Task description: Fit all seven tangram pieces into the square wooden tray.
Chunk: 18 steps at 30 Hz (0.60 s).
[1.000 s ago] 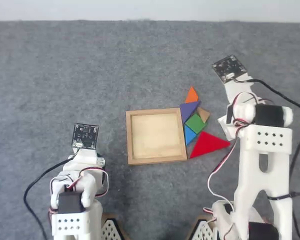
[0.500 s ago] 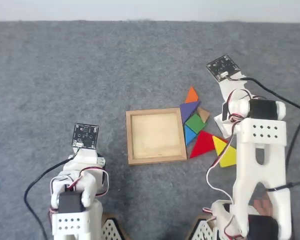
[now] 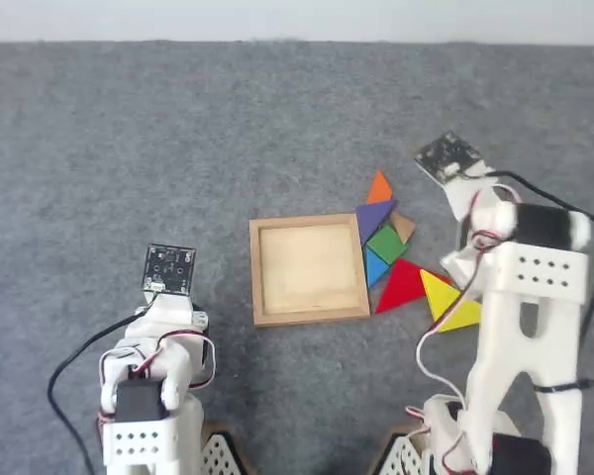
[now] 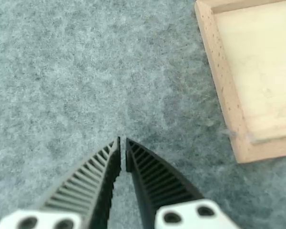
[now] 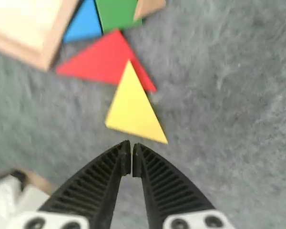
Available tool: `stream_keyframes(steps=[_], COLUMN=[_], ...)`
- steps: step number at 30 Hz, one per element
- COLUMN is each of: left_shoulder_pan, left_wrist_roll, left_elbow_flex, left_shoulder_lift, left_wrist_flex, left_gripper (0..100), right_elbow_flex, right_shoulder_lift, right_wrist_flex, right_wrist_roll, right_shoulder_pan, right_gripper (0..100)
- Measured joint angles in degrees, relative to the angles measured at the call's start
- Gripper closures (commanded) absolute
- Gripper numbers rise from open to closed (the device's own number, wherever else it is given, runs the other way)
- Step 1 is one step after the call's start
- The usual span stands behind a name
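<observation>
Change: the left arm and the tray sit as they did a second ago. The right arm has shifted to the right, baring more of the yellow triangle.
Left gripper point(image 4: 122, 143): ribbed black fingers together, holding nothing, over the carpet near the tray's corner.
Carpet point(image 3: 129, 129): grey and fuzzy, covering the table.
Square wooden tray point(image 3: 259, 272): pale wood, raised rim, smooth flat floor. All seven pieces lie outside it, along its right edge.
Pieces: orange triangle point(image 3: 379, 187) farthest back, then purple piece point(image 3: 374, 216), green square point(image 3: 386, 243), tan piece point(image 3: 404, 227), blue triangle point(image 3: 374, 267) and red triangle point(image 3: 403, 286). All are flat, smooth and packed edge to edge.
Yellow triangle point(image 3: 448, 300): its tip touches the red one.
Right gripper point(image 5: 131, 145): toothed fingers together, holding nothing, just beside the yellow triangle's base.
</observation>
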Motion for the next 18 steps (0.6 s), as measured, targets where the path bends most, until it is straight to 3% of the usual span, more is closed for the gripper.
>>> stream_keyframes(steps=[5,8,13,18], left_shoulder_pan=[0.1,0.1,0.1,0.1], left_wrist_roll=[0.0,0.0,0.0,0.0], left_elbow_flex=[0.0,0.0,0.0,0.0], left_shoulder_lift=[0.0,0.0,0.0,0.0], left_wrist_flex=[0.0,0.0,0.0,0.0], left_gripper=[98,98,98,98], right_elbow_flex=[6.0,15.0,27.4,28.4], right_shoulder_lift=[-0.1,-0.2,-0.2,-0.3], right_wrist_flex=[-3.0,-12.0,-21.1,-21.2], right_wrist_roll=[17.8,26.0,28.0,25.1], right_shoulder_pan=[11.4,16.8,16.3,8.2], right_gripper=[74.6,72.0,72.0,72.0])
